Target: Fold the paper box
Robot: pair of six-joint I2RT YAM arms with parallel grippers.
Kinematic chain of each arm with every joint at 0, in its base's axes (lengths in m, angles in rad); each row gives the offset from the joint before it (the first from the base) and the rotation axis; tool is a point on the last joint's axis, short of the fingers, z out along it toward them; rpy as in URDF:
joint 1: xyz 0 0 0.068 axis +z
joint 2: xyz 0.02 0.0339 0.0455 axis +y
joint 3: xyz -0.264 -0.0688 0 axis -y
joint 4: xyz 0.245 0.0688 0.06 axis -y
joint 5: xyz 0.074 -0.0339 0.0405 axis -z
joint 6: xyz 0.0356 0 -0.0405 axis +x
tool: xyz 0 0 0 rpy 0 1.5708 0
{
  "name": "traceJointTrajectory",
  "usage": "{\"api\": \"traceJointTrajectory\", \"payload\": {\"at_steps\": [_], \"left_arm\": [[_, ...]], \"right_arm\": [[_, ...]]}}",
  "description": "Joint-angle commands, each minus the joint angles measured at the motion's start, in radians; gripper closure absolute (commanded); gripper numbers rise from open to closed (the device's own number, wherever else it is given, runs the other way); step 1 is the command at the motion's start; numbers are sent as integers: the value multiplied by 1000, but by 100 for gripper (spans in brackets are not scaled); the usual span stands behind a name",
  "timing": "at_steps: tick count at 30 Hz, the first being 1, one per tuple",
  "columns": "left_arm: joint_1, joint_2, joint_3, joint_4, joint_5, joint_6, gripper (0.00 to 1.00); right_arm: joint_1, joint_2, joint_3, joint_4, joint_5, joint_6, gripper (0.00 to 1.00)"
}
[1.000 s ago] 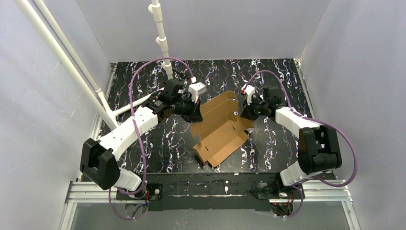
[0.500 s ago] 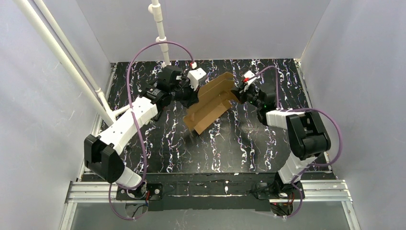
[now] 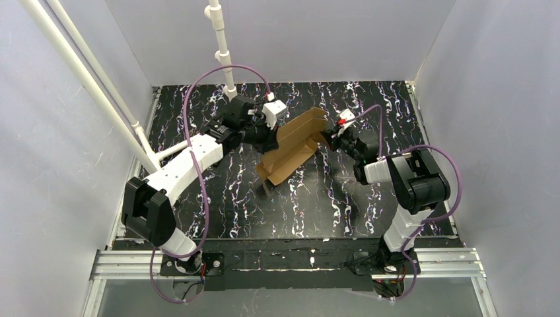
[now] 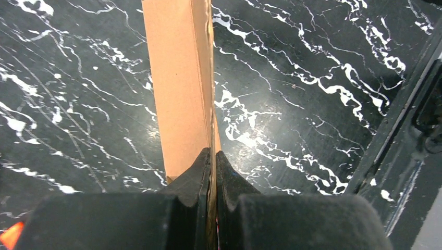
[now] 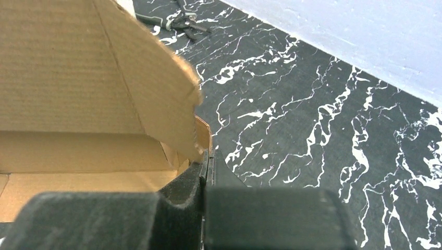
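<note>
Paper box (image 3: pixel 290 148) sits tilted nr the far edge of the tabletop (image 3: pixel 231 198), abt mid-width. Left gripper (image 4: pixel 212 155) & right gripper (image 5: pixel 207 165) both clenched on its edges.

The paper box (image 3: pixel 290 148) bars the far middle; the near half of the table (image 3: pixel 317 205) lies open

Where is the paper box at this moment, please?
In the top view the paper box is over the far middle of the table, held between the left tool and the right tool, each pinching one edge.
</note>
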Motion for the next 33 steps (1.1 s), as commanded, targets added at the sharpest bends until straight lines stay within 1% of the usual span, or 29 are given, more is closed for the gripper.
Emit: {"api": "traceJointTrajectory", "payload": {"at_steps": [1,6,15,20,25,28,33], "left_arm": [[2,-40,-51,28,59,-90,100],[2,-57,-81,40,68,-110,100],[2,-68,-96,33,66,-121,100],[2,-70,-107,33,66,-123,100],[1,-77,-118,33,57,-128,100],[0,-78,-122,33,57,-128,100],[0,-80,-129,34,57,-133,100]], "right_arm": [[4,9,-23,116,-5,9,99],[4,1,-47,110,-38,30,99],[4,-41,-84,48,-120,7,93],[4,-63,-97,26,-139,-8,91],[4,-75,-97,-18,-169,-20,86],[4,-82,-101,-33,-186,-22,81],[4,-89,-89,-68,-214,-20,78]]}}
